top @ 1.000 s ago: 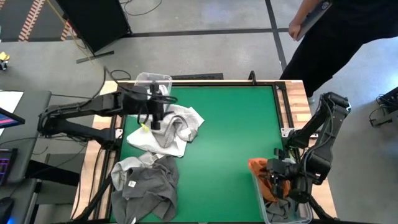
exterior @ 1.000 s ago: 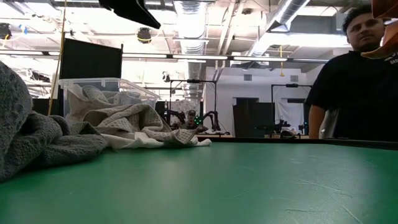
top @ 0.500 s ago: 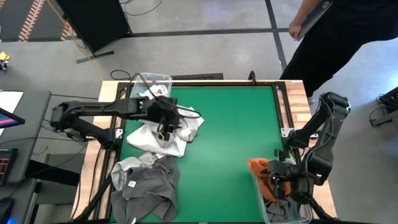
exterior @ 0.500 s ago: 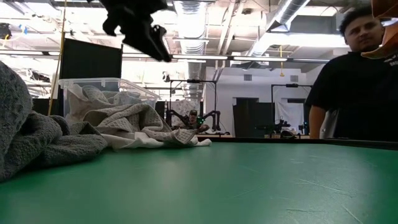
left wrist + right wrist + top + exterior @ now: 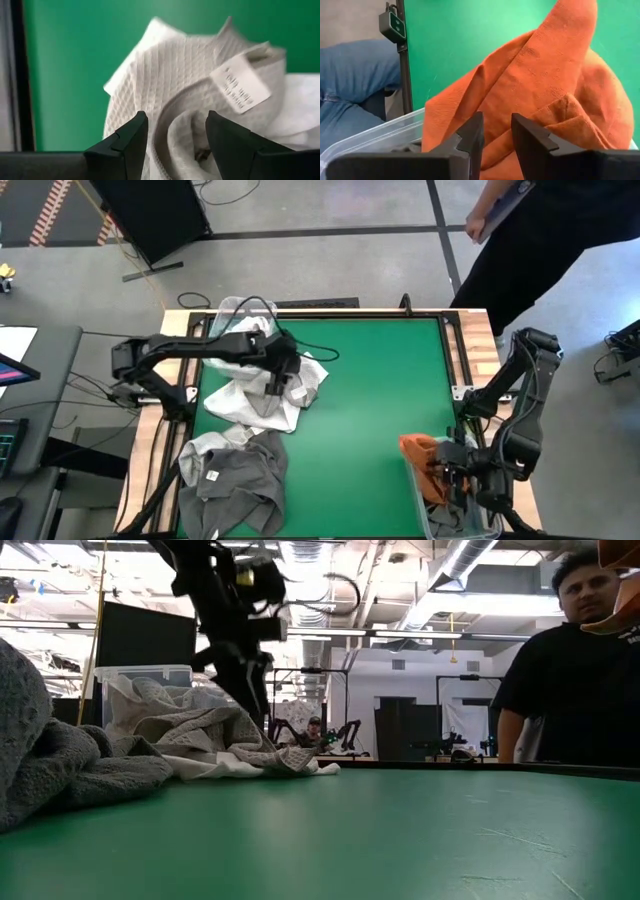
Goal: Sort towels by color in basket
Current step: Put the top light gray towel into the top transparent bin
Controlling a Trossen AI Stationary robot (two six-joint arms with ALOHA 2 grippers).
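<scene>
Now the left gripper [image 5: 279, 383] has swung down over the pale towel [image 5: 262, 392], fingers [image 5: 122, 142] spread.

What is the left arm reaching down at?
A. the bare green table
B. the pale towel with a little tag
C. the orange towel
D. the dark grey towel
B: the left end effector hangs open right above the pale towel with a white tag, while the orange towel lies far off by the right arm.

We are seeing the towel label [image 5: 241, 83] blurring, its print unreadable, and the pale towel [image 5: 232, 480] running past the picture's edge.
</scene>
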